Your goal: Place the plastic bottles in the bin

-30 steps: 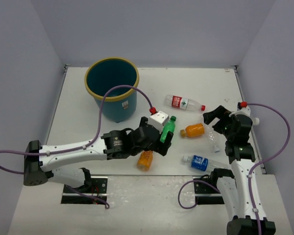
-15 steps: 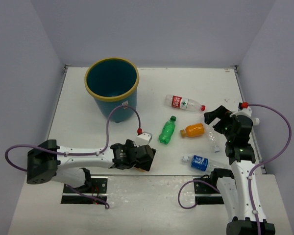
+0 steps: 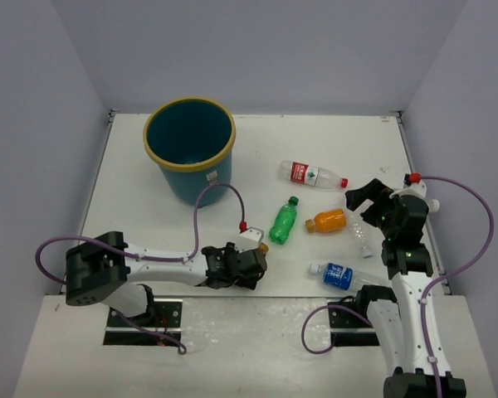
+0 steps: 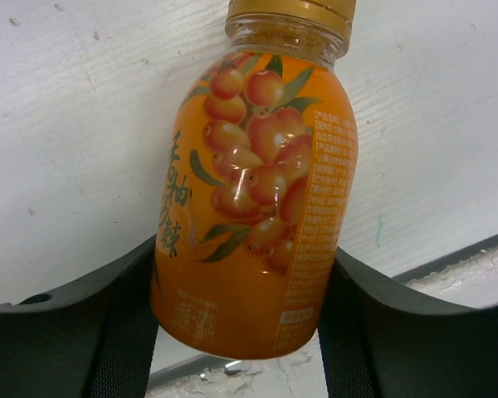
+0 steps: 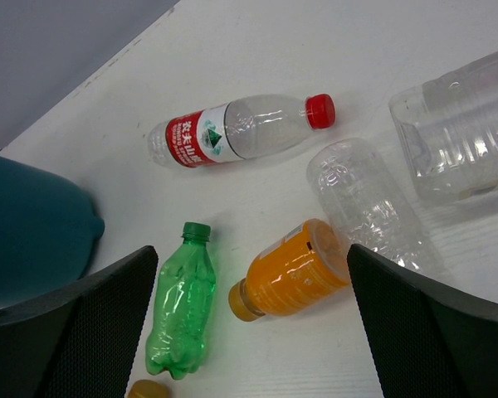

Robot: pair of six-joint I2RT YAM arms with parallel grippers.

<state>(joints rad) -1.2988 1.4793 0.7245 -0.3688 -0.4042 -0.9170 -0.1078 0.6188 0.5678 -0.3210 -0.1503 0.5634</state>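
An orange bottle [image 4: 253, 191] with a berry label lies on the white table between my left gripper's [image 4: 241, 286] black pads, which press on both of its sides. From above, the left gripper [image 3: 245, 265] covers this bottle near the table's front edge, and only its cap [image 3: 264, 247] shows. The teal bin [image 3: 189, 157] with a yellow rim stands at the back left. My right gripper [image 5: 251, 269] hangs open above a second orange bottle [image 5: 295, 278], a green bottle [image 5: 181, 303] and a clear bottle [image 5: 369, 203].
A red-labelled bottle [image 3: 313, 174] lies behind the green one [image 3: 284, 220]. A blue-labelled bottle [image 3: 336, 274] lies by the right arm's base. Another clear bottle [image 5: 456, 137] lies at the right. Grey walls enclose the table on three sides.
My left gripper drew back from beside the green bottle toward the front edge, came down over the orange bottle and closed its jaws onto it. The right arm has not moved.
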